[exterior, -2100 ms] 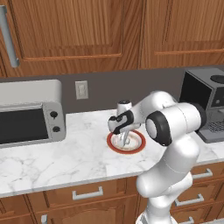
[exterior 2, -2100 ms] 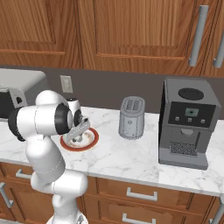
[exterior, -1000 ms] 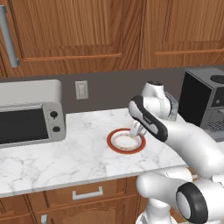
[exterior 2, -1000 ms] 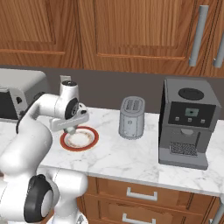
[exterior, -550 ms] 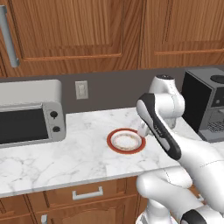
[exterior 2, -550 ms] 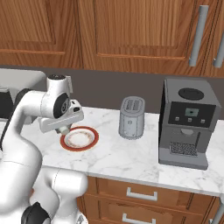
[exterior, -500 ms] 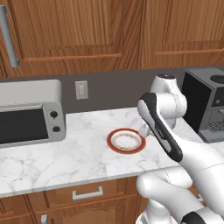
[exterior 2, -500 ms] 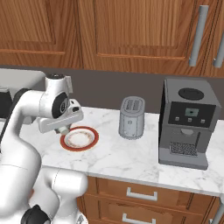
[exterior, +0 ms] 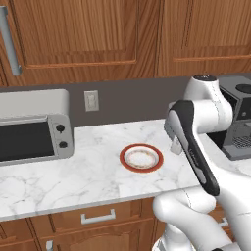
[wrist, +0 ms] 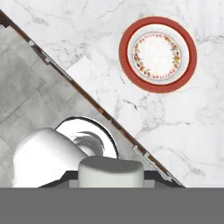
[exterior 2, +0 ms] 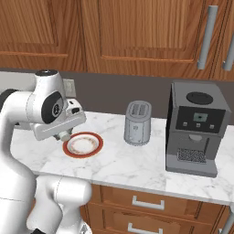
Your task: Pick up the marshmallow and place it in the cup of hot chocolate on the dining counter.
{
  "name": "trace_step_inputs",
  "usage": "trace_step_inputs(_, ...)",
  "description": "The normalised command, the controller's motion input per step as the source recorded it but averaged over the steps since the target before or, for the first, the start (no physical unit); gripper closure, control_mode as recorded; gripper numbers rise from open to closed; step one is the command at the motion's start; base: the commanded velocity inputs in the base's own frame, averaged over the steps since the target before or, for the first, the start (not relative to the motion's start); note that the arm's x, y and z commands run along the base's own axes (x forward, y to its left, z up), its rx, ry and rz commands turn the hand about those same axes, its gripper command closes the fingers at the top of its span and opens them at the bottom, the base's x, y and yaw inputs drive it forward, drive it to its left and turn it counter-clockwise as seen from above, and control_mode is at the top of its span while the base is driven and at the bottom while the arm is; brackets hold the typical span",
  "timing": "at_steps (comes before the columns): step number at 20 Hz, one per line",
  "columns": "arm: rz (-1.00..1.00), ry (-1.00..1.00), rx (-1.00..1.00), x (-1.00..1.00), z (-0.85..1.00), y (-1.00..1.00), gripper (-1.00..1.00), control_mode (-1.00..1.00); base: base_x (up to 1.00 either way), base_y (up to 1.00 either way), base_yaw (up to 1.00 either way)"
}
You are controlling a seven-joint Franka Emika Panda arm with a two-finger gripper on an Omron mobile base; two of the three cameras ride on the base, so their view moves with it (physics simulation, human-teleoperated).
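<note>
marshmallow (wrist: 110, 170) — squat, in gripper

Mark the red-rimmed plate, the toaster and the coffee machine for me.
red-rimmed plate (exterior: 122, 162), left base view, on its red rim.
toaster (exterior 2: 137, 125), right base view, on its front face.
coffee machine (exterior 2: 195, 123), right base view, on its control panel.

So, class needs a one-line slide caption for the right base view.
White robot arm raised beside a red-rimmed plate, with toaster and coffee machine on the marble counter.
</note>
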Motion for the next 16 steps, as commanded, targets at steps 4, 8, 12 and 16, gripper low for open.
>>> trace_step_inputs(4,0.0,-0.01,-0.01,-0.34,0.46,-0.13,1.0,-1.0,0.0,0.0,0.0)
trace_step_inputs(8,0.0,0.0,0.0,-0.35,0.6,-0.06,1.0,-1.0,0.0,0.0,0.0)
trace_step_inputs(12,0.0,-0.02,0.0,-0.33,0.51,-0.03,1.0,-1.0,0.0,0.0,0.0)
trace_step_inputs(16,0.0,-0.01,0.0,-0.21,0.08,0.0,1.0,-1.0,0.0,0.0,0.0)
